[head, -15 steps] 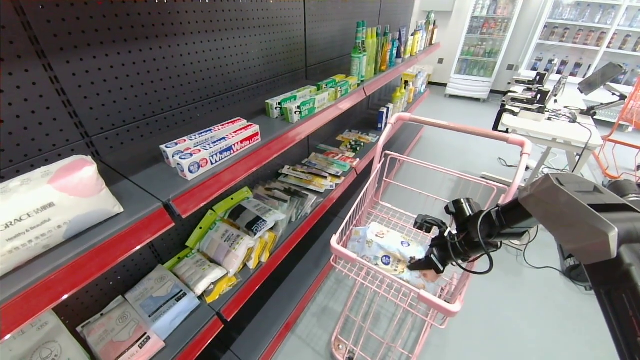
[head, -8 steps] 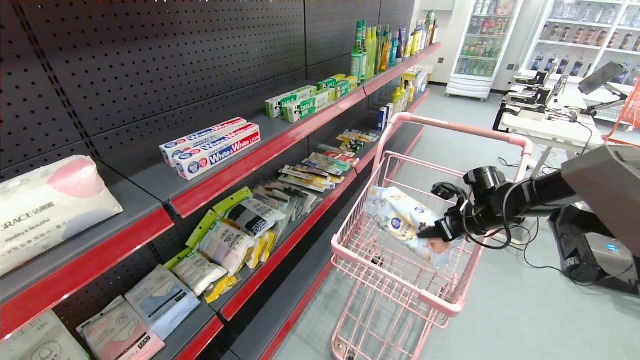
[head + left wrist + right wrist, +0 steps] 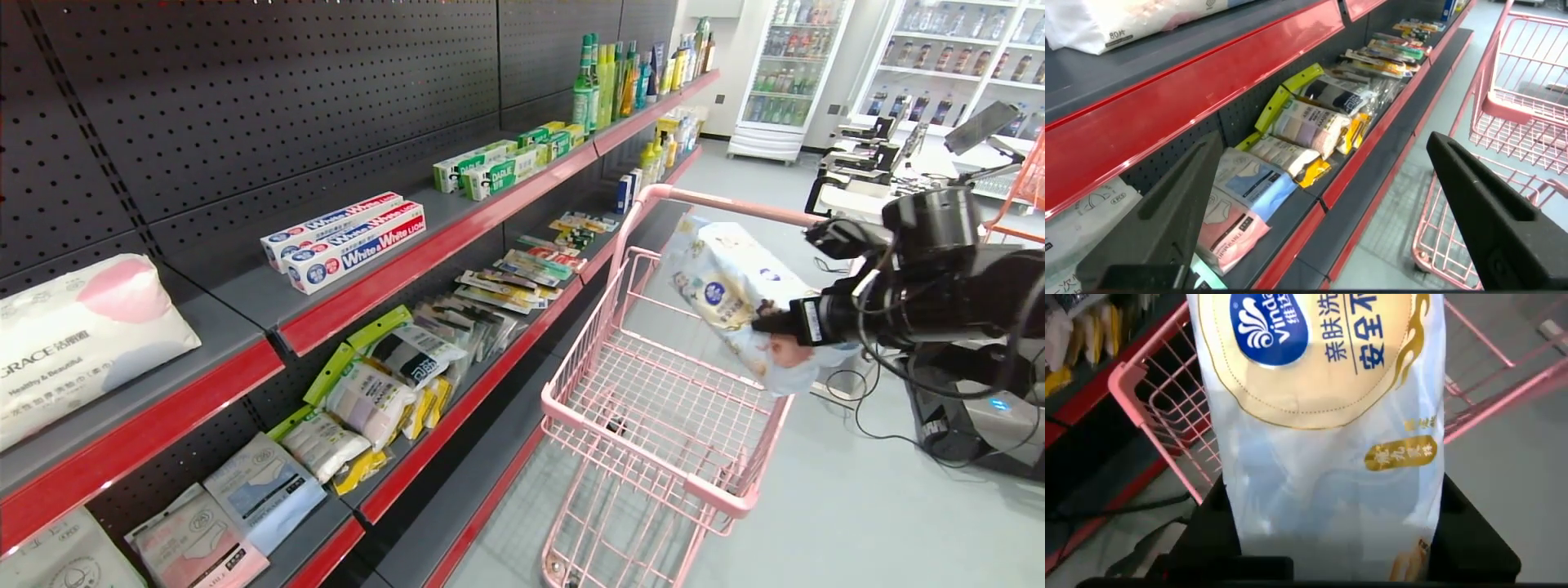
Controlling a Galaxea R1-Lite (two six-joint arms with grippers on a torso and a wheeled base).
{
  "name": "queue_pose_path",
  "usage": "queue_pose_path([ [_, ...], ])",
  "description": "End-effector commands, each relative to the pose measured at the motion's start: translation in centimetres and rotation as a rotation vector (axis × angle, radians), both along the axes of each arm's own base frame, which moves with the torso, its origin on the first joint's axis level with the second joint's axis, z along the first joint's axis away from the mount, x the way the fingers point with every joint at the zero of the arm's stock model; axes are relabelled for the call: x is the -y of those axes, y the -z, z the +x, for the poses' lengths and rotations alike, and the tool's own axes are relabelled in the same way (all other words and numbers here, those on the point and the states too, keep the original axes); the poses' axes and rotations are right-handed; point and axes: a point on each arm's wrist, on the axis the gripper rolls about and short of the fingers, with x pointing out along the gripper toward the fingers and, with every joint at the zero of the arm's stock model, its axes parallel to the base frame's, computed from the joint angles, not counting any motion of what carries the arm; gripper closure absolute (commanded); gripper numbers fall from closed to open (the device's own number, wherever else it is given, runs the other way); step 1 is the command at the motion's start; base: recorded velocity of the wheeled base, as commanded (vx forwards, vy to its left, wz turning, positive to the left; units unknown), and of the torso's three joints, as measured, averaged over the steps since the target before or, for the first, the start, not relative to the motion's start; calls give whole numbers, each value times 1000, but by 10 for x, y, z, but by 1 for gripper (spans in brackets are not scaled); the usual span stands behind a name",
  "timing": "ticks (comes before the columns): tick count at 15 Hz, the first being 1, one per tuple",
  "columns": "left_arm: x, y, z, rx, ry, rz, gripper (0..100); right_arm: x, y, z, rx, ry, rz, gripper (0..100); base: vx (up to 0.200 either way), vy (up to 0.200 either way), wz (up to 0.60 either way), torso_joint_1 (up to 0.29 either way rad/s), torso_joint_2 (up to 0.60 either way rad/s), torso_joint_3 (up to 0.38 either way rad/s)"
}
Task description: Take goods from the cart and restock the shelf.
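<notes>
- My right gripper (image 3: pixel 784 327) clamps the pack (image 3: pixel 722 282) by its end, so it clears the cart (image 3: pixel 710 490) below.
- Left gripper (image 3: pixel 1323 143) gapes empty, shelf (image 3: pixel 1249 49) just ahead.

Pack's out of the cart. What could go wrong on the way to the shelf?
1. The right gripper holds the soft pack near one end; the rest sticks out and may sag or slip.
2. The pack hangs right by the cart handle and could catch on it.
</notes>
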Motion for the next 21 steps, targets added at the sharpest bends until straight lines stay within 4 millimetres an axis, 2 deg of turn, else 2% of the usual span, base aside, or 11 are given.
queue_pose_path([
  [1, 0, 0, 0, -1, 0, 0, 0, -3, -54, -106, 185, 125, -3, 100, 0, 0, 0, 0, 0, 0],
  [2, 0, 0, 0, -1, 0, 0, 0, 1, -51, -143, 217, 166, -27, 100, 0, 0, 0, 0, 0, 0],
  [3, 0, 0, 0, -1, 0, 0, 0, 4, -43, -168, 234, 207, -47, 100, 0, 0, 0, 0, 0, 0],
  [4, 0, 0, 0, -1, 0, 0, 0, 6, -39, -179, 239, 230, -56, 100, 0, 0, 0, 0, 0, 0],
  [5, 0, 0, 0, -1, 0, 0, 0, 12, -33, -211, 279, 272, -76, 100, 0, 0, 0, 0, 0, 0],
  [6, 0, 0, 0, -1, 0, 0, 0, 13, -27, -227, 305, 274, -103, 100, 0, 0, 0, 0, 0, 0],
  [8, 0, 0, 0, -1, 0, 0, 0, 15, -18, -246, 328, 292, -138, 100, 0, 0, 0, 0, 0, 0],
  [10, 0, 0, 0, -1, 0, 0, 0, 16, -14, -254, 343, 301, -164, 100, 0, 0, 0, 21, -33, -23],
  [14, 0, 0, 0, -1, 0, 0, 0, 17, -14, -265, 387, 291, -248, 100, 0, 0, 0, 206, -463, -253],
  [21, 0, 0, 0, -1, 0, 0, 0, 16, -16, -265, 399, 255, -293, 100, 0, 0, 0, 206, -445, -244],
])
